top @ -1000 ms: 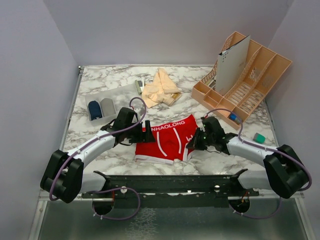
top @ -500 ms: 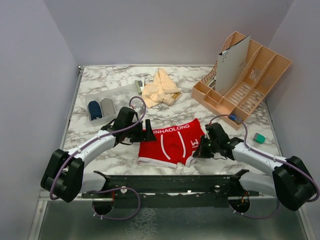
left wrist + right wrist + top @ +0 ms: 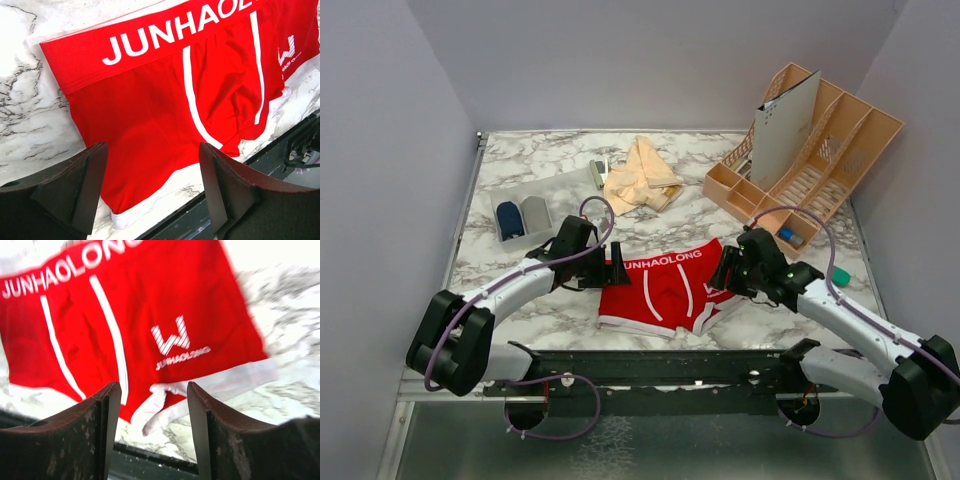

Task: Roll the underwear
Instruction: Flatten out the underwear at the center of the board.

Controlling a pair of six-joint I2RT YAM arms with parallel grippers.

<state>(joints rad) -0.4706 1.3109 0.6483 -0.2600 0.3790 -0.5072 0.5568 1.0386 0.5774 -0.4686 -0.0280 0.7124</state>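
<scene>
The red underwear (image 3: 665, 290) lies flat on the marble table near the front edge, its white-lettered waistband toward the back. The left wrist view shows the garment (image 3: 165, 100) spread out, with white leg trim at the bottom. My left gripper (image 3: 616, 270) hovers open at its left edge, and nothing sits between its fingers (image 3: 151, 150). At the underwear's right edge my right gripper (image 3: 725, 276) is open too. A loose white-trimmed corner (image 3: 165, 405) lies on the table below its jaws (image 3: 152, 387), not held. More peach-beige underwear (image 3: 640, 178) sits piled at the back.
A grey tray (image 3: 548, 188) at the back left holds two rolled bundles, one dark blue and one grey. A tan divided organizer (image 3: 820, 165) with a white card stands at the back right. A small teal object (image 3: 840, 274) lies near the right edge. The black frame rail (image 3: 660, 365) runs along the front.
My right gripper pulled the red underwear's right side a little to the right, then opened and let it go. The left gripper stayed open at the left edge.
</scene>
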